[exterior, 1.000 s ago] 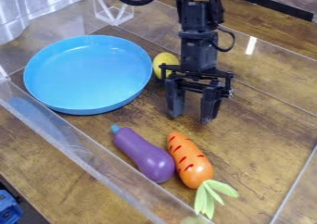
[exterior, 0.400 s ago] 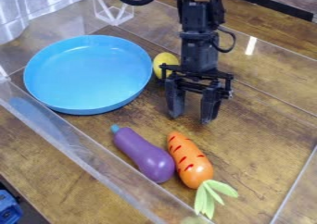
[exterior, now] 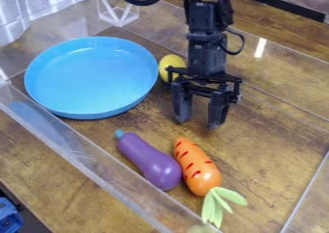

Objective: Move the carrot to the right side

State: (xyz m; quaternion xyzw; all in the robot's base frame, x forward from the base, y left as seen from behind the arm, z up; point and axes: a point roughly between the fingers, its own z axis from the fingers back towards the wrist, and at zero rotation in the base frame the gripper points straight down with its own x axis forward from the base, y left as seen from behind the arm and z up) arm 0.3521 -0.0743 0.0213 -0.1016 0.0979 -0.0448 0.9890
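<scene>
The orange toy carrot [exterior: 197, 167] with dark stripes lies on the wooden table near the front, its light green leafy top [exterior: 221, 203] pointing toward the front right. It lies right beside a purple toy eggplant [exterior: 149, 160] on its left. My black gripper [exterior: 203, 110] hangs open and empty above the table, behind the carrot and apart from it, fingers pointing down.
A large blue plate [exterior: 90, 75] sits at the left. A yellow lemon [exterior: 168, 65] lies between the plate and the gripper, partly hidden by the arm. Clear plastic walls [exterior: 90, 150] border the work area at the front left and right.
</scene>
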